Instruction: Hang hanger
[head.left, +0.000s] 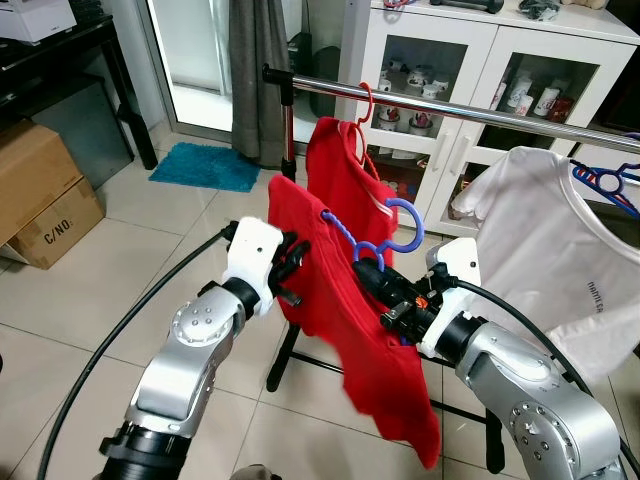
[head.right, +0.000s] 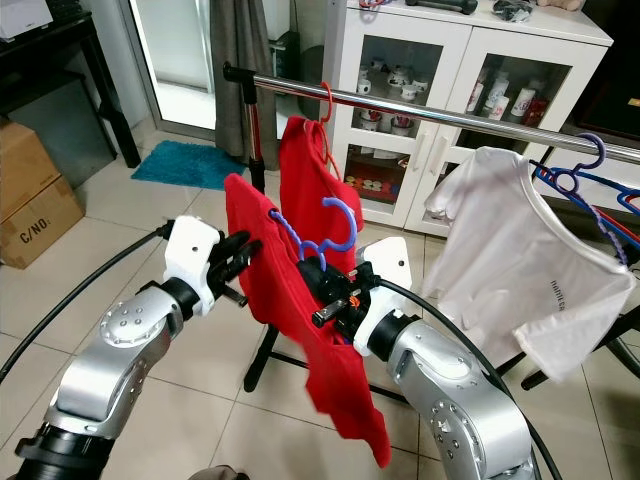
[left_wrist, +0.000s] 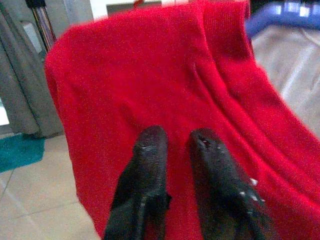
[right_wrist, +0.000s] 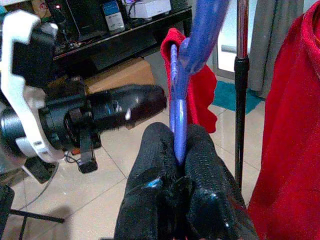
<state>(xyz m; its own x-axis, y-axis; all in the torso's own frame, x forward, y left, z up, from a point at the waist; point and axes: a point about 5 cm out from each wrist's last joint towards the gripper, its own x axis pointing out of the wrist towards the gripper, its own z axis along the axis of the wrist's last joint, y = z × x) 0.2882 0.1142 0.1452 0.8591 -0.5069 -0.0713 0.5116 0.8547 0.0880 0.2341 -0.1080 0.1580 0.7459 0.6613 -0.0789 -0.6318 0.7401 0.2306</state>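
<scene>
A blue hanger (head.left: 405, 215) carries a red shirt (head.left: 340, 320) that droops in front of me, below the chrome rail (head.left: 480, 110). My right gripper (right_wrist: 177, 145) is shut on the blue hanger's neck (right_wrist: 179, 100), just under its hook. My left gripper (head.left: 297, 262) reaches in from the left. Its fingers (left_wrist: 150, 150) stand slightly apart, open, against the shirt's shoulder cloth (left_wrist: 150, 75), with nothing clamped between them. The hook is lower than the rail and nearer to me.
A second red shirt (head.left: 335, 150) hangs from the rail on a red hanger (head.left: 362, 105). Further right hangs a white shirt (head.left: 540, 250). The rack's upright pole (head.left: 290, 120) is on the left, a white glass cabinet (head.left: 460, 60) behind, cardboard boxes (head.left: 40, 200) far left.
</scene>
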